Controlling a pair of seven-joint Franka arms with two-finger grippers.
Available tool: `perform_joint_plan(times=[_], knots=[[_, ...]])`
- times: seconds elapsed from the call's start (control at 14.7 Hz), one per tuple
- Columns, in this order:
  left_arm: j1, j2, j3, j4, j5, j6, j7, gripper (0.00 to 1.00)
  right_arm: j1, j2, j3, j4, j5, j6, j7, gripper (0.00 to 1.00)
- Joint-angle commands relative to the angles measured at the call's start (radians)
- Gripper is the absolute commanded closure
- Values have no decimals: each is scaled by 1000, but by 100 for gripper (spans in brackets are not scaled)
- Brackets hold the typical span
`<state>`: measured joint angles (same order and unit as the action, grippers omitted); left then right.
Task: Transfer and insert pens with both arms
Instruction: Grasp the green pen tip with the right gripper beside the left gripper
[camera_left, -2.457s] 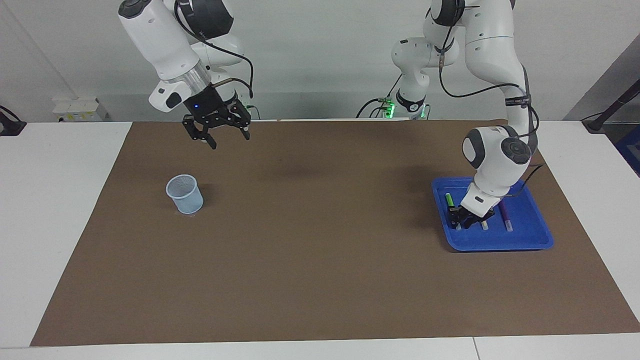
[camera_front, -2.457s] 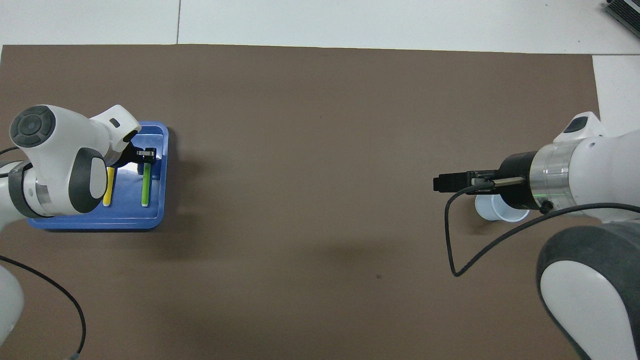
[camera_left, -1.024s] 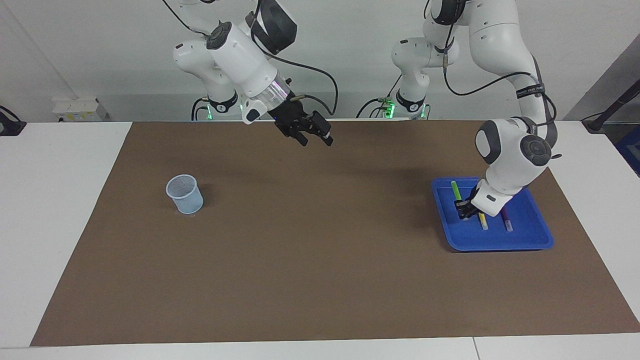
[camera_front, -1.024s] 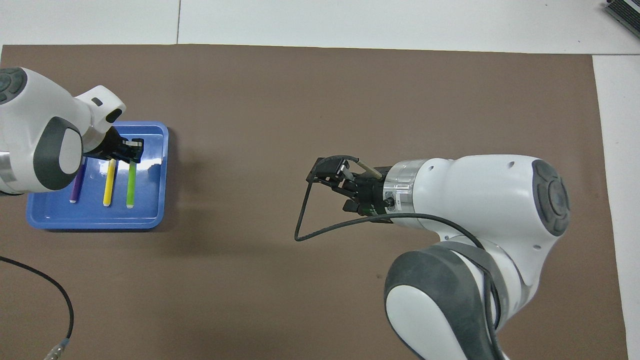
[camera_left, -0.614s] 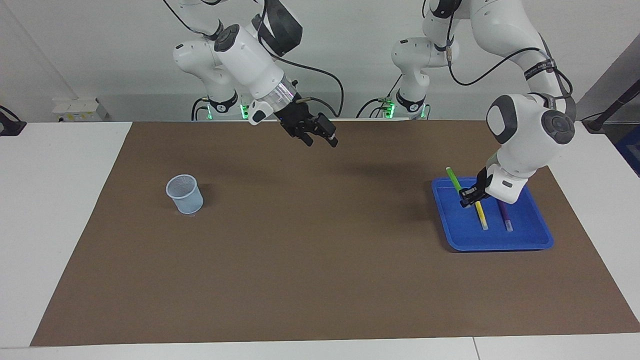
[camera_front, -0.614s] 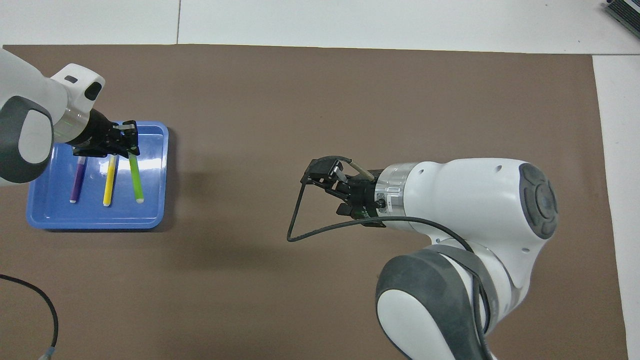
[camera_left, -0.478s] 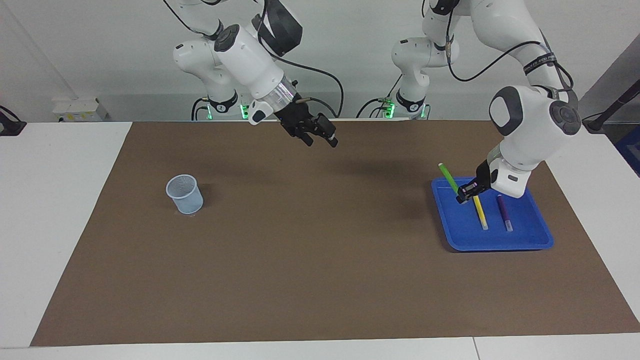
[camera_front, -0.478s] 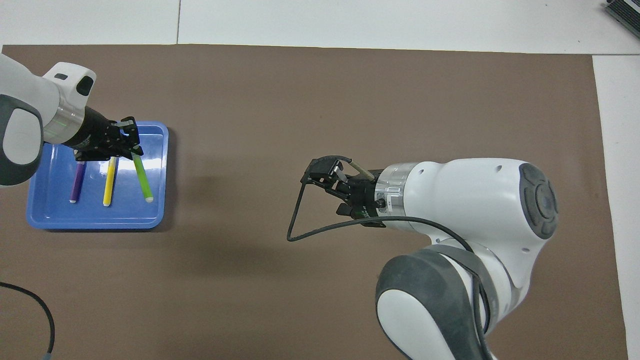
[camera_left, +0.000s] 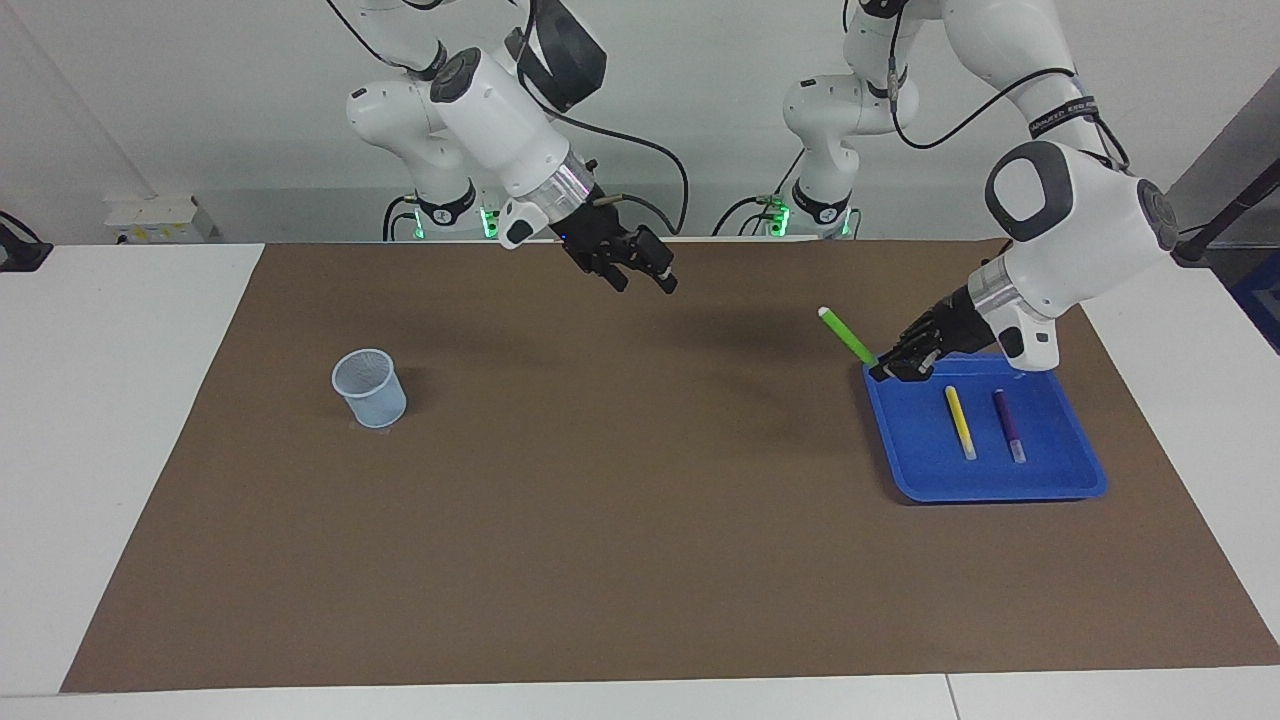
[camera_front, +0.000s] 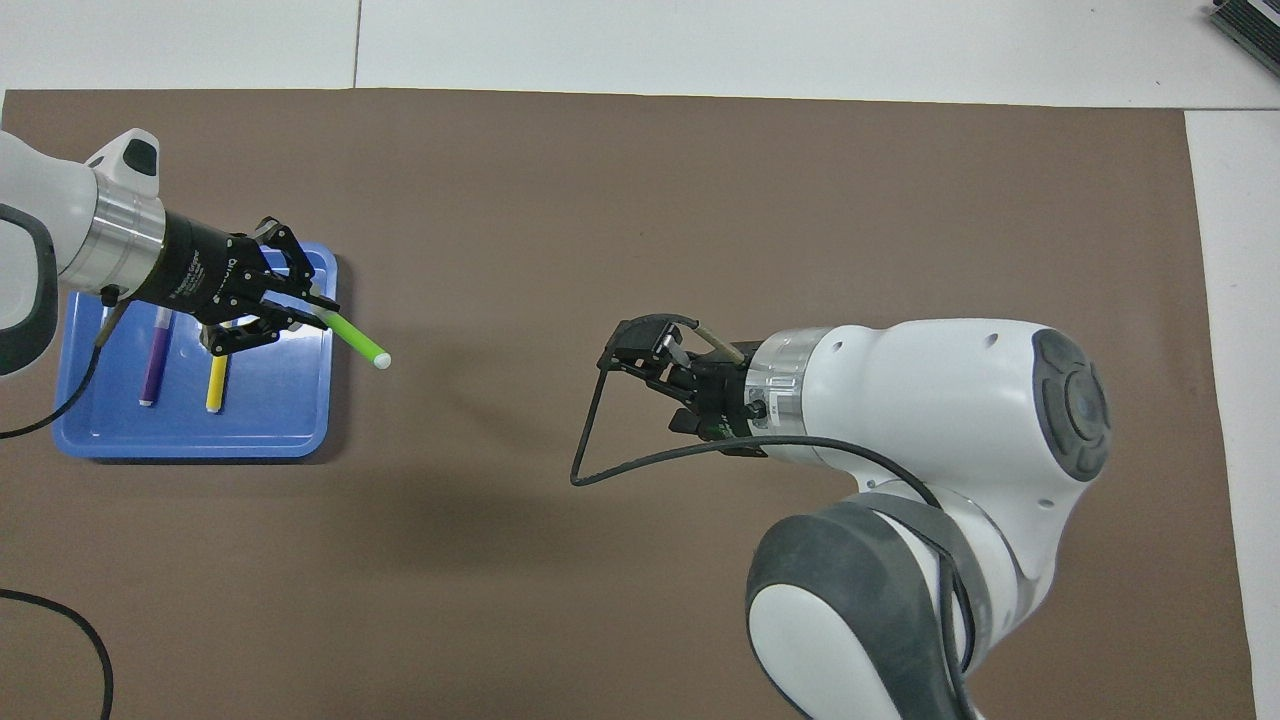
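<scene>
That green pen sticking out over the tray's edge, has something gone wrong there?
No. The green pen is held up in the shut left gripper, tilted over the tray's edge. The yellow pen and purple pen lie neatly in the tray. Nothing looks spilled or damaged.

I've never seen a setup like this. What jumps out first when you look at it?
The bright green pen stands out: the left gripper holds it in the air, slanted, over the edge of the blue tray, where a yellow pen and a purple pen lie side by side. The right gripper hangs open over the middle of the brown mat, and a small pale cup stands alone toward the right arm's end.
</scene>
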<state>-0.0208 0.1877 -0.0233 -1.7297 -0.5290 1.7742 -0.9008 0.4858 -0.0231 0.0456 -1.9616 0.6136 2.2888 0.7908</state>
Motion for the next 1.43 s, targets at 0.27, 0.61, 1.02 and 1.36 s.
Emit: perform_joint_plan(times=[0.27,0.61,1.02,1.36], knots=[[-25,-102,6,-134,-120,63,-300,100,120,15,-3,1,26,190,102,0],[-63,-155,5,-203,-120,88,-351,100,136,75,10,44,25,290,117,0],[-93,-172,5,-243,-154,87,-369,100,178,169,50,98,26,405,120,0],[-94,-182,5,-258,-161,85,-371,100,178,172,50,89,26,410,117,0]])
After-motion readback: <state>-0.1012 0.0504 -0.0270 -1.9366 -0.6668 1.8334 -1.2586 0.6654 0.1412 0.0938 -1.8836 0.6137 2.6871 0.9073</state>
